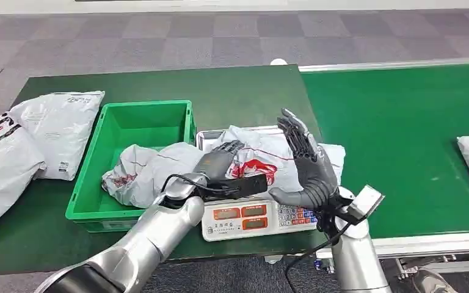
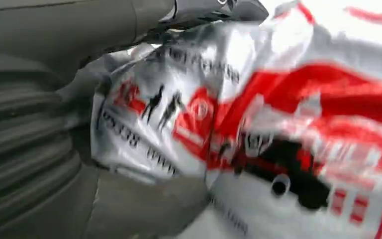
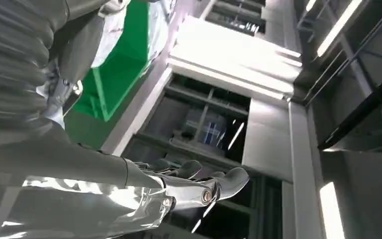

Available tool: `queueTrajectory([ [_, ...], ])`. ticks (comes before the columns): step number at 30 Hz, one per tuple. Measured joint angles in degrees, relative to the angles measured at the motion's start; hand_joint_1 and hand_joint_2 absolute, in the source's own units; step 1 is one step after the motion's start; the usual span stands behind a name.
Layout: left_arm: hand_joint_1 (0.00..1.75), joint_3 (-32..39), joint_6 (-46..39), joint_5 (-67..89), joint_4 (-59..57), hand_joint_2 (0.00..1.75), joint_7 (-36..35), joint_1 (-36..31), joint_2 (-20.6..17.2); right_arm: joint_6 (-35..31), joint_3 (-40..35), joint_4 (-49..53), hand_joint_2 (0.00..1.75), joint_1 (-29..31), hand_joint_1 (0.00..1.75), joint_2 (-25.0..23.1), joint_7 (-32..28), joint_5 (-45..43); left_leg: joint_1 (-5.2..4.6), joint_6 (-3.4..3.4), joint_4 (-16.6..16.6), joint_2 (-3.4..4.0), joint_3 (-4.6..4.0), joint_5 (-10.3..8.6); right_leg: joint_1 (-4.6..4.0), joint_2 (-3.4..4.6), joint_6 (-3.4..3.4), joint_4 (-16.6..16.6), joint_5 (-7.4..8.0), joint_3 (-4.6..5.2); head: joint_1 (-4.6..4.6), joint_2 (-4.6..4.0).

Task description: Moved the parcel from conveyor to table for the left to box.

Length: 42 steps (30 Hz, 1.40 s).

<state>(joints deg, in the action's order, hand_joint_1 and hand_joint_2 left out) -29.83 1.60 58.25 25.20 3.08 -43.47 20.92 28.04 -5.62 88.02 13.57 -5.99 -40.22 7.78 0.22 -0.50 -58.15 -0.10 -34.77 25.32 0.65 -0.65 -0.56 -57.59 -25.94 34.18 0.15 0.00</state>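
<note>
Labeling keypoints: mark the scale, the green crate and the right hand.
scale (image 1: 258,221), head view, front display panel.
green crate (image 1: 133,105), head view, far rim.
right hand (image 1: 308,168), head view, palm.

A crumpled white plastic parcel with red print (image 1: 253,152) lies on the white electronic scale (image 1: 256,218). The left hand (image 1: 220,162) rests on it; the right hand (image 1: 308,168) stands beside it, fingers (image 1: 296,131) spread upward. A green plastic crate (image 1: 113,131) sits just beside the scale.

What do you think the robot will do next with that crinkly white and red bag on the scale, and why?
Probably lift the white and red plastic parcel leftward into the green plastic crate. The left hand already rests on it atop the white weighing scale, while the right hand is raised, open and holding nothing.
</note>
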Motion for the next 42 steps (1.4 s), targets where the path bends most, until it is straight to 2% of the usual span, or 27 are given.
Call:
queueTrajectory([
  [8,1.75,-0.04,0.06,-1.18,-1.03,1.75,1.49,-0.03,0.02,-0.83,0.79,-1.11,1.75,0.05,0.00,-0.26,0.00,-0.09,0.00,0.00,0.00,0.00,0.05,0.00,0.00,0.00,0.00,0.00,0.00,-0.05,0.00,-0.02],
  [14,1.75,-0.04,-1.66,-3.80,-0.98,1.75,5.20,0.74,-0.04,-2.16,2.65,-1.73,1.75,0.00,0.00,-0.92,0.02,-1.60,0.00,0.00,0.00,0.00,0.05,0.00,0.00,0.00,0.00,0.00,0.00,-0.06,0.00,0.00],
  [33,1.75,-0.04,-2.58,-4.98,-0.85,1.75,7.01,1.36,-0.11,-2.14,3.82,-1.90,1.75,-0.23,0.00,-1.25,0.13,-1.99,0.00,0.00,0.00,0.01,0.06,0.00,0.00,0.01,0.00,0.00,0.00,-0.06,0.00,-0.02],
  [38,1.75,1.15,-9.83,-8.98,1.04,1.75,14.35,3.47,-0.81,-1.94,3.91,-1.90,1.75,-0.32,0.00,-1.25,0.46,-2.45,0.00,0.00,0.00,0.01,0.03,0.00,0.00,0.01,0.00,0.00,0.00,-0.03,0.00,-0.02],
  [42,1.75,2.36,-29.13,-6.36,6.63,1.75,17.01,6.35,-2.43,-2.01,3.91,-1.90,1.75,-0.42,0.00,-1.36,1.33,-2.76,0.00,0.00,0.00,0.05,-0.04,0.00,-0.01,0.06,0.00,-0.01,0.00,0.06,0.02,0.00],
])
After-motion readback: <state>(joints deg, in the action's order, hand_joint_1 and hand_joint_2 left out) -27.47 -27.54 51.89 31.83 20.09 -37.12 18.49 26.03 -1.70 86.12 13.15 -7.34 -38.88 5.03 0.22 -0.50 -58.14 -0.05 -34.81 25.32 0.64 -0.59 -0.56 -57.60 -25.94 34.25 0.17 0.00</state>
